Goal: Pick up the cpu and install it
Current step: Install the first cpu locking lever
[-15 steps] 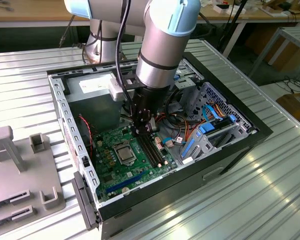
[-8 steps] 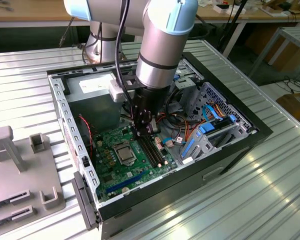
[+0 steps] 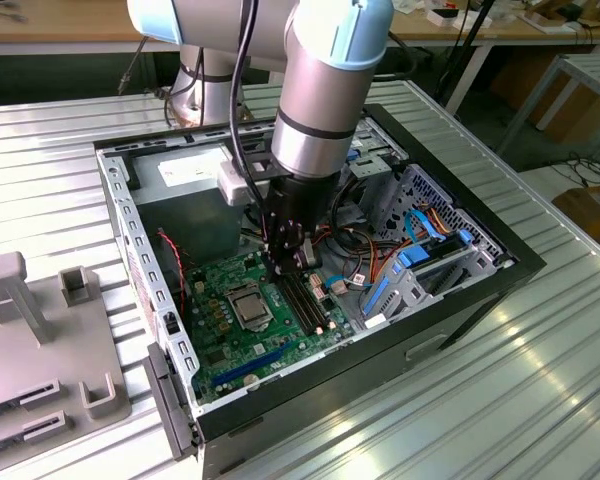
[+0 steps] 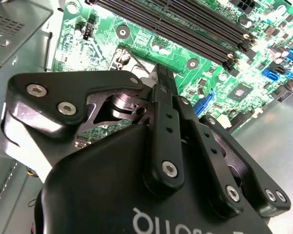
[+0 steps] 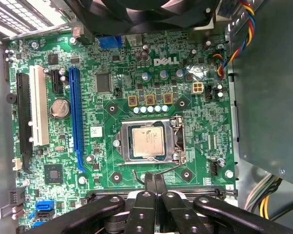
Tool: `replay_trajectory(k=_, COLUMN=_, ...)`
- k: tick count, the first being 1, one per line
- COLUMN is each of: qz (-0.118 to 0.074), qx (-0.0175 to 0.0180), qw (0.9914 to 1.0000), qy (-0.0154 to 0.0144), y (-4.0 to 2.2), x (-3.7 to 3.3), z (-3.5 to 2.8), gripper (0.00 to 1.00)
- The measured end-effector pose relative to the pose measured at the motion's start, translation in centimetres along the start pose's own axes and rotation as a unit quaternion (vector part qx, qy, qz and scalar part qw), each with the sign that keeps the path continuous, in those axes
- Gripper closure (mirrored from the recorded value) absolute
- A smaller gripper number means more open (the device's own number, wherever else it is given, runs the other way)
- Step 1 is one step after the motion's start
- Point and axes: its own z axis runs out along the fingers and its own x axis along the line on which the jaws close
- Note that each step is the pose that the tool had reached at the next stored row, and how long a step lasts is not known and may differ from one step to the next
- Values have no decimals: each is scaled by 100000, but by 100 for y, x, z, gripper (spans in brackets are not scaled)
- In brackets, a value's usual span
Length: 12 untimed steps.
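Setting: ribbed metal counter is seen in the exterior view, with wooden benches and cables behind; grey fixture blocks lie toward the exterior view's left.
Exterior view – case: an open computer case lies on its side on the counter, the green motherboard exposed.
Exterior view – arm: the arm is reached down into the case, the end effector low over the board, just beside the black memory slots.
Exterior view – cpu: the cpu is seated in its socket, just beside the end effector toward the exterior view's left, apart from it.
Second wrist view – end effector: the fingers are pressed together with nothing pinched; the motherboard lies beyond.
First wrist view – cpu: the cpu lies flat inside the socket frame, grey top up, apparently already placed.
First wrist view – end effector: the closed fingertips are held near the socket's edge, by the thin lever wire – no contact with the chip is shown.
Handling (judged): light, rigid, thin – smooth metal top likely slippery, underside contacts fragile; hold is best taken on two opposite edges, kept level, gently.
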Motion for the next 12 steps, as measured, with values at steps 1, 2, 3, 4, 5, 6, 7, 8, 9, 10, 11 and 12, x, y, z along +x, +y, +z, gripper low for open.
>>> replay_trajectory(k=1, qz=8, qx=-1, qw=100000, qy=103, y=0, x=0, z=1, gripper=89)
replay_trajectory(k=2, qz=10, qx=2, qw=100000, qy=154, y=1, x=1, z=1, gripper=89)
replay_trajectory(k=3, qz=14, qx=4, qw=100000, qy=193, y=1, x=2, z=2, gripper=89)
replay_trajectory(k=4, qz=20, qx=11, qw=100000, qy=227, y=1, x=3, z=3, gripper=89)
replay_trajectory(k=5, qz=27, qx=12, qw=100000, qy=266, y=1, x=4, z=3, gripper=89)
replay_trajectory(k=6, qz=33, qx=14, qw=100000, qy=295, y=1, x=5, z=4, gripper=89)
replay_trajectory(k=7, qz=37, qx=19, qw=99999, qy=315, y=1, x=7, z=5, gripper=89)
replay_trajectory(k=8, qz=35, qx=17, qw=99999, qy=348, y=0, x=11, z=5, gripper=89)
replay_trajectory(k=9, qz=32, qx=17, qw=99999, qy=367, y=0, x=13, z=5, gripper=89)
replay_trajectory(k=10, qz=37, qx=16, qw=99999, qy=395, y=0, x=16, z=7, gripper=89)
replay_trajectory(k=11, qz=-24, qx=30, qw=99999, qy=399, y=-1, x=16, z=7, gripper=89)
replay_trajectory(k=12, qz=-133, qx=70, qw=99999, qy=406, y=-1, x=17, z=8, gripper=89)
